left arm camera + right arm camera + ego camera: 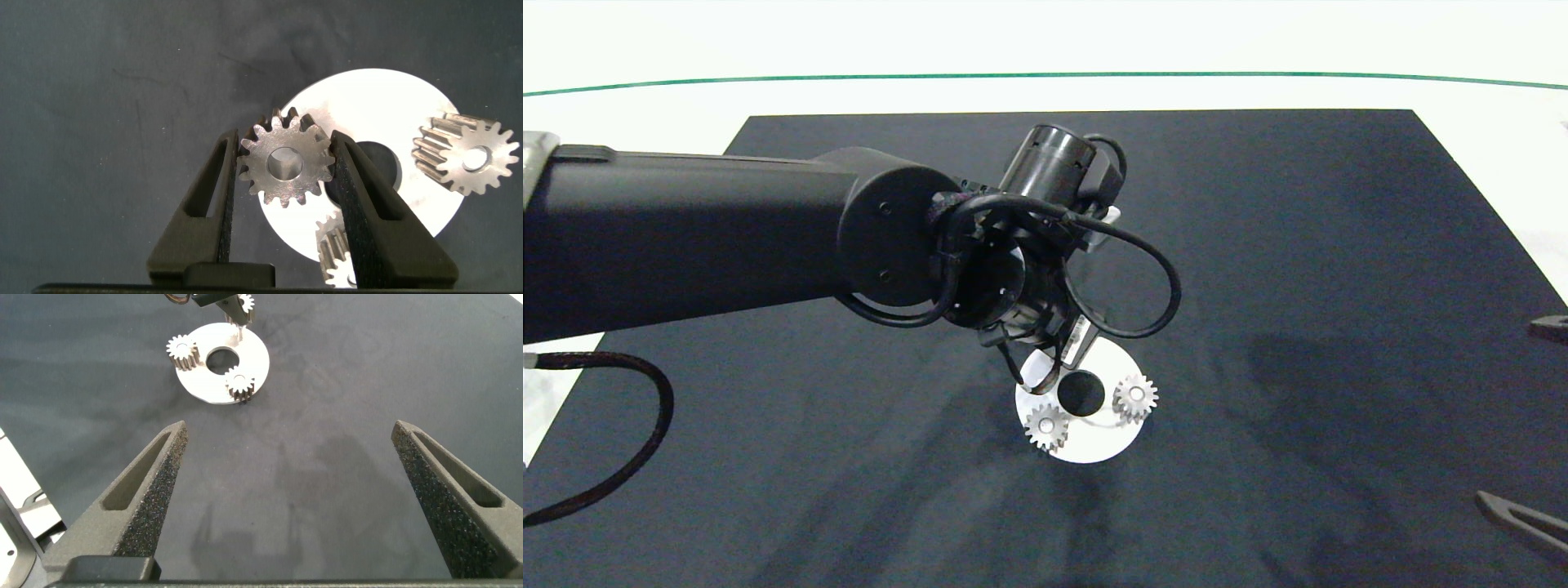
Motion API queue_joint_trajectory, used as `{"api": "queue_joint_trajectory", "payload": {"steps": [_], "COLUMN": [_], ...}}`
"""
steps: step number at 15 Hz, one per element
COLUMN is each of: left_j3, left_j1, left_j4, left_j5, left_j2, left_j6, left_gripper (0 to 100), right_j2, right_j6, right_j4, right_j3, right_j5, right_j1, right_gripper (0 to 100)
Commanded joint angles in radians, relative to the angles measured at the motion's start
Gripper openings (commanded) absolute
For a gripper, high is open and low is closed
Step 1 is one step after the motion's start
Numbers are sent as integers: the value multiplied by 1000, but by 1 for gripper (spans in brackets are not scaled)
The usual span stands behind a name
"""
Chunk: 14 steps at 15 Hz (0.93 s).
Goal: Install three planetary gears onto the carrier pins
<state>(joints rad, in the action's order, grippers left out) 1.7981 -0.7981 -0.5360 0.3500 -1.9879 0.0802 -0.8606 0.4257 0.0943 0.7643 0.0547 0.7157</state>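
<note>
Left wrist view: left gripper [286, 167] fingers clamp third gear [286, 166], seemingly bore-down, over disc [392, 106]; right wrist view: right gripper [286, 490] fingers spread.

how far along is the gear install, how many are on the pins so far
Two gears already sit on the white disc, each on a pin. The left gripper holds the third gear over the disc's far edge, not yet seated. The right gripper hangs open, off to the side.
</note>
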Motion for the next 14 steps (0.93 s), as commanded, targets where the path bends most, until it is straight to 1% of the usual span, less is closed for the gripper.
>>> {"api": "queue_joint_trajectory", "payload": {"steps": [1, 5, 14], "left_j3": [4, 10, 18], "left_j1": [-9, -27, -24], "left_j4": [-2, -1, 1], "left_j5": [3, 1, 3], "left_j2": [0, -3, -28], "left_j6": [0, 1, 1], "left_gripper": [19, 19, 19], "right_j2": [-1, -1, 0], "right_j6": [2, 4, 4], "right_j4": [1, 1, -1], "right_j3": [0, 0, 0], "right_j5": [1, 1, 1], "right_j1": [1, 1, 1], "right_gripper": [100, 100, 100]}}
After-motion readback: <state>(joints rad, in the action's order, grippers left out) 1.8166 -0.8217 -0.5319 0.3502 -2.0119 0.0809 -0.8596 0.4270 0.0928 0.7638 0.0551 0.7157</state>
